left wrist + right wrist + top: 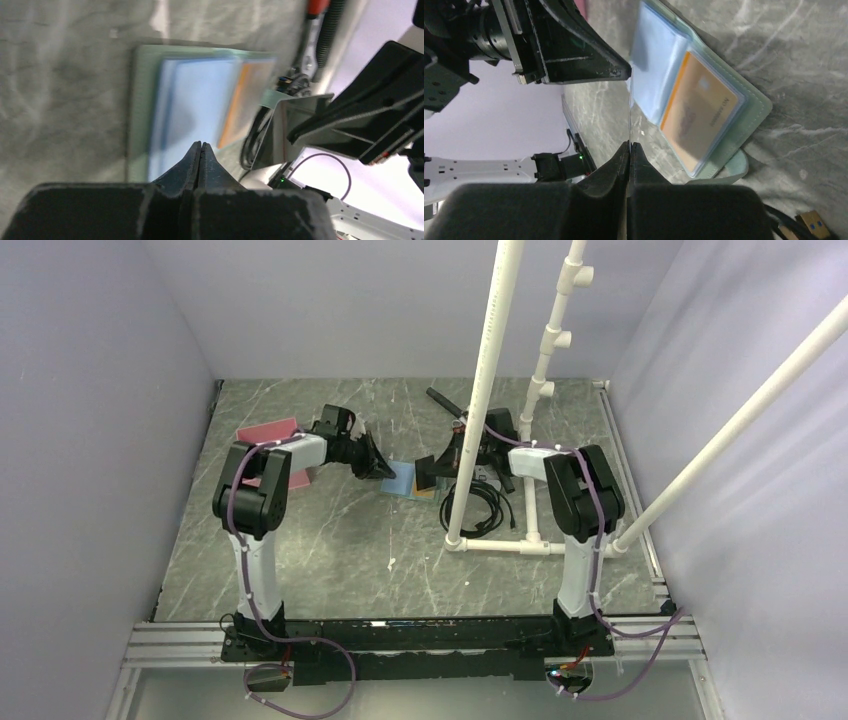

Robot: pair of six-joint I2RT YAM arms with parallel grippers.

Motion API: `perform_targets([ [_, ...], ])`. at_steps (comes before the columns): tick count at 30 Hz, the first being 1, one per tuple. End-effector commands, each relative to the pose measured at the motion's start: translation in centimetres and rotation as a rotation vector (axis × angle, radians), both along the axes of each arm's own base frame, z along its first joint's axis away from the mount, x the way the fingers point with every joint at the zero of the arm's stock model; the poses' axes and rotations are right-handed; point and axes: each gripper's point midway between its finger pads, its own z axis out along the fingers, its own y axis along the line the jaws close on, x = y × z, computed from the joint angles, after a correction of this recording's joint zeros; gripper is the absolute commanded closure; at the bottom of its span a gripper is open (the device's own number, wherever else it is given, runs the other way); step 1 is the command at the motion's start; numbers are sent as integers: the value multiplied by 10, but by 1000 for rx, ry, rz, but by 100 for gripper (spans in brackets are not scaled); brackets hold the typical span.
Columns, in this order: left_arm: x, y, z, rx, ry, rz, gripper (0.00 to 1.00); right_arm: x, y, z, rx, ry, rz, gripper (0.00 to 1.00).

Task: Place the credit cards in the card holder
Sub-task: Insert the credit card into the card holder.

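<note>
Two arms reach in over the grey marbled counter [350,550]

Pink tray [262,430]: at 10 o'clock of the left wrist, partly hidden by that arm.

Left fingers [196,156]: pressed together with nothing seen between them. They sit at 9 o'clock of the card holder [142,110], tips over its edge.

Card holder: lying open and flat at mid-counter, pale blue sleeves facing up, green border showing around them.

Orange card [699,110]: seated in a clear sleeve on the holder's 3 o'clock half.

Right fingers [624,160]: at 3 o'clock of the holder, clamped on a thin card [297,127] held on edge. Whether the left tips touch its far edge cannot be told.

Black cable [490,505] and white pipe frame [480,390]: at 4 o'clock of the holder
</note>
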Motion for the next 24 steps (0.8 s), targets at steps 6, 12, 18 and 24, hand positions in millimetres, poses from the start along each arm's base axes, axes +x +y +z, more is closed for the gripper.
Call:
perform_targets([
  [6,4,14,-34,141,41,12,100,-5,12,-20,-4,54,69,100],
  [12,-6,22,-48,181,70,31,100,-6,13,-32,0,83,65,100],
  [18,-11,23,-53,185,87,35,100,-3,18,-38,6,95,70,100],
  [24,-13,25,-57,194,99,34,100,6,21,-44,7,108,51,100],
])
